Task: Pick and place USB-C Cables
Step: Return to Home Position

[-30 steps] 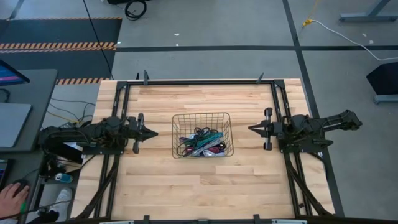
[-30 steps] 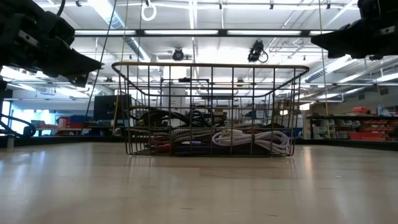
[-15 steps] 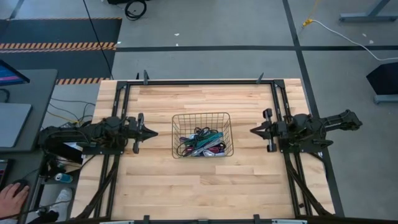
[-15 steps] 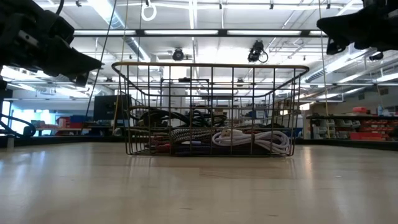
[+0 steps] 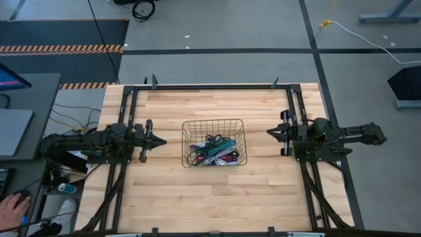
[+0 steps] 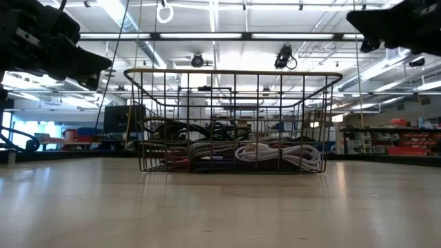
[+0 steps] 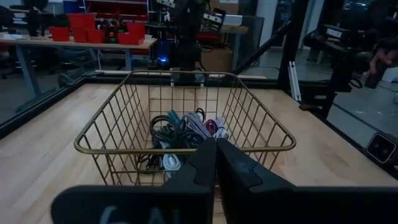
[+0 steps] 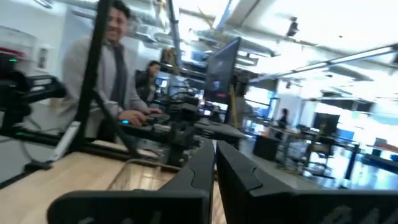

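- Tools first: we are seeing the left tool (image 5: pixel 160 140) with its fingers pressed together on nothing, hovering near the wire basket (image 5: pixel 212 122) on its left side.
- We are seeing the right tool (image 5: pixel 270 133) likewise closed and empty, raised near the basket's right side.
- We are finding the USB-C cables (image 5: pixel 212 152) all heaped inside the basket, mid-worktop (image 5: pixel 210 197).
- We are judging the placing done; no cable is showing loose on the wood, so only parking the arms seems left.
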Robot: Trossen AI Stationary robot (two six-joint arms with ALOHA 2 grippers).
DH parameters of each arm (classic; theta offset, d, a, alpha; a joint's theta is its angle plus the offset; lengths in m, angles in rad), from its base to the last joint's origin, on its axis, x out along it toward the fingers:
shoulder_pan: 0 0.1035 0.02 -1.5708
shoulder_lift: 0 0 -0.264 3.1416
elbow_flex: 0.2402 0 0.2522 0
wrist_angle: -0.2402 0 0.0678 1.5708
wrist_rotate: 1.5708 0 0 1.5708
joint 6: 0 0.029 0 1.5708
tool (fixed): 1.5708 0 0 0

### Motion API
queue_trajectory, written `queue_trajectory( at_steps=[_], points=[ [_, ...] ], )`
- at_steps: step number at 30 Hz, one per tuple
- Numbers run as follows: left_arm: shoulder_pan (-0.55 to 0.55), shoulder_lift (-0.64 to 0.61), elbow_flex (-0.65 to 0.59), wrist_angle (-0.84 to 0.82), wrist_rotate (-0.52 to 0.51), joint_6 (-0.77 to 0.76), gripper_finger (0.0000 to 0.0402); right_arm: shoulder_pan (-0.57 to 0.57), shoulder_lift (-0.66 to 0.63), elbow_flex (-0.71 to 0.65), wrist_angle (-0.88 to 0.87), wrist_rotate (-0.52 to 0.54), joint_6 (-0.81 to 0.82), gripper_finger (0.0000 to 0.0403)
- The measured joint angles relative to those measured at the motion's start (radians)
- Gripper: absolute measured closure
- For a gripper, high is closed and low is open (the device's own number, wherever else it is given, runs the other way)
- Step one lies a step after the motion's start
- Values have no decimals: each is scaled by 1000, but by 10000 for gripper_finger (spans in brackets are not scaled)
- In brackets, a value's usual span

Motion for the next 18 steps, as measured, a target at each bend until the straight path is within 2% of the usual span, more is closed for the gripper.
queue_trajectory(
  at_steps=[2, 7, 9, 13, 18],
  points=[
    [0, 0, 0, 0, 0, 0, 385, -35, 0, -35, 39, -58, 23, 378],
    [0, 0, 0, 3, 1, -1, 382, -104, 4, -46, 51, -109, 32, 378],
    [0, 0, 0, 17, 1, 0, 381, -122, 1, -46, 94, -104, 12, 378],
    [0, 0, 0, 24, 1, 11, 383, -175, 2, -46, 53, -77, 35, 378],
    [0, 0, 0, 28, 0, 20, 381, -223, 3, -46, 1, -191, 48, 378]
  ],
)
